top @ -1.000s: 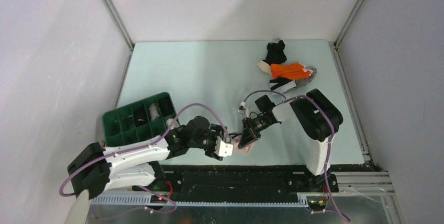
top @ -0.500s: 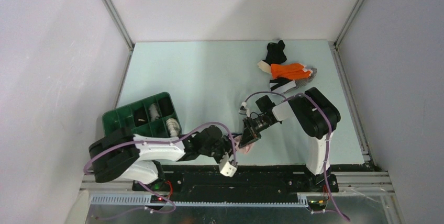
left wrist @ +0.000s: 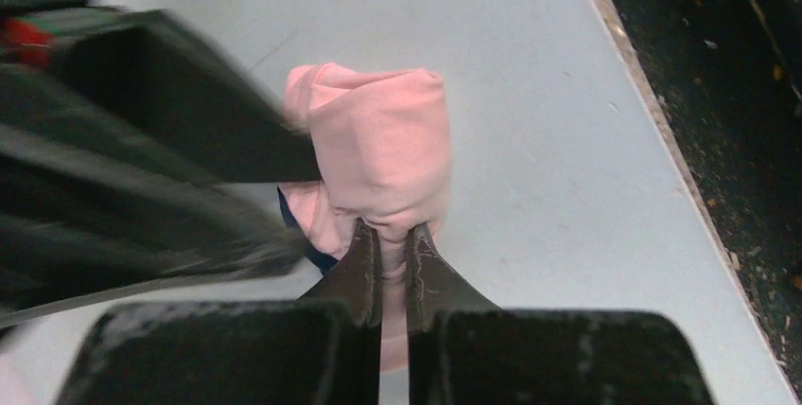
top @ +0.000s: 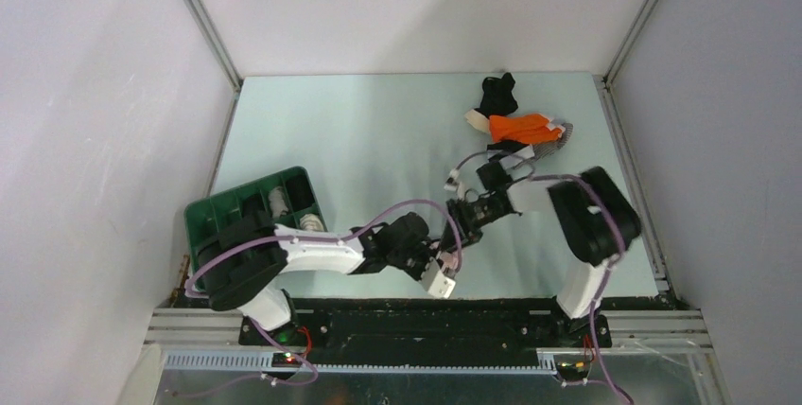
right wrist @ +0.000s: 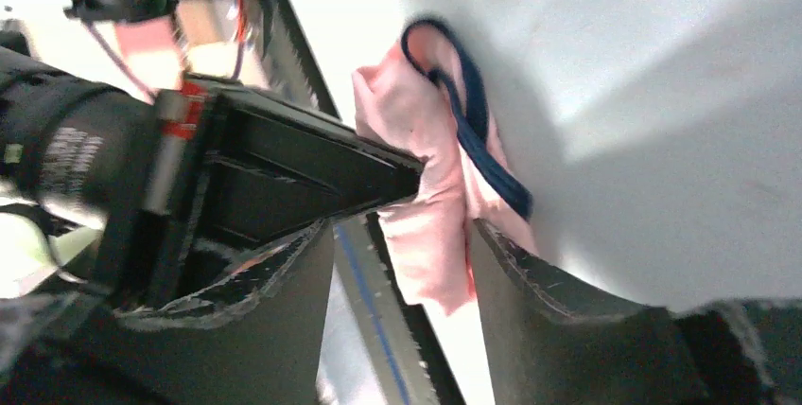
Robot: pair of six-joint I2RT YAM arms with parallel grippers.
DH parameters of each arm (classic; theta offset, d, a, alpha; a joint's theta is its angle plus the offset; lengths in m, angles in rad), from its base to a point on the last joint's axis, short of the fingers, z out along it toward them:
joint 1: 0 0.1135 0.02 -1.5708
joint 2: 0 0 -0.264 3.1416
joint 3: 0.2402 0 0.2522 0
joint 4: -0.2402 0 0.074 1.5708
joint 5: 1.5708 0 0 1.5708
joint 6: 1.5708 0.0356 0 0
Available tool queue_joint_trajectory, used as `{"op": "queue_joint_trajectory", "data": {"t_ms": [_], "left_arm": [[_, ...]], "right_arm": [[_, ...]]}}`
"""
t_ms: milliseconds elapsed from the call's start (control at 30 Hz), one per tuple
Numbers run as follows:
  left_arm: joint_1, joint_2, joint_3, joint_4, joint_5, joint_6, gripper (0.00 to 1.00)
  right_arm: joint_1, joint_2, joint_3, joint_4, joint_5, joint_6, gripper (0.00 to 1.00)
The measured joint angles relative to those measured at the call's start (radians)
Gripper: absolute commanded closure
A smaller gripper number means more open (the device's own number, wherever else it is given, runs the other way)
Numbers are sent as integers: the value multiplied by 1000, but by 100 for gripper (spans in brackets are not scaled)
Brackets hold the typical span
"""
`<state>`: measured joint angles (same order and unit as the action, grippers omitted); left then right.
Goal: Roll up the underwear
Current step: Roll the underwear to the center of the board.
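Observation:
A pale pink underwear (left wrist: 378, 145) with a dark navy band (right wrist: 478, 140) sits rolled into a short bundle on the pale table, near the front edge. My left gripper (left wrist: 388, 235) is shut on its lower end, pinching a fold of pink cloth. My right gripper (right wrist: 402, 235) stands open around the same bundle; one finger (right wrist: 539, 282) touches the cloth, the other (right wrist: 274, 272) is apart from it. From above, the left gripper (top: 446, 250) and right gripper (top: 462, 231) meet tip to tip and hide the bundle. More underwear, orange (top: 520, 127), black (top: 496, 95) and white (top: 511, 151), is piled at the back right.
A green divided tray (top: 213, 211) sits at the left front with rolled pieces (top: 277, 200) in its compartments. The black rail (top: 426, 315) runs along the table's front edge, close under the left gripper. Purple cables loop over both arms.
The left arm swung right to the pink bundle and shut on it. The right gripper, shut on the bundle before, has opened and drawn back a little.

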<state>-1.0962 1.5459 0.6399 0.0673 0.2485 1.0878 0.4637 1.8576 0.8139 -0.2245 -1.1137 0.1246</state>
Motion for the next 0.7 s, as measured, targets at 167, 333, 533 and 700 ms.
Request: {"op": "queue_joint_trajectory", "data": {"t_ms": [167,333,533,700], "left_arm": [[55,122,211,-211,146,-85,100],[131,331,525,-519,369,-159,100],[249,592,846,-846,661,-267,98],[318,743,966,-984,858,-365,96]], "right_arm": [[-192,-447,-2,-15,302,-143,16],[-308,-1009,-19,109,600,-317,19],[-381,-1284,-49,-203,580,-613,36],[-306,-1354,-117,-600,409,-904,38]]}}
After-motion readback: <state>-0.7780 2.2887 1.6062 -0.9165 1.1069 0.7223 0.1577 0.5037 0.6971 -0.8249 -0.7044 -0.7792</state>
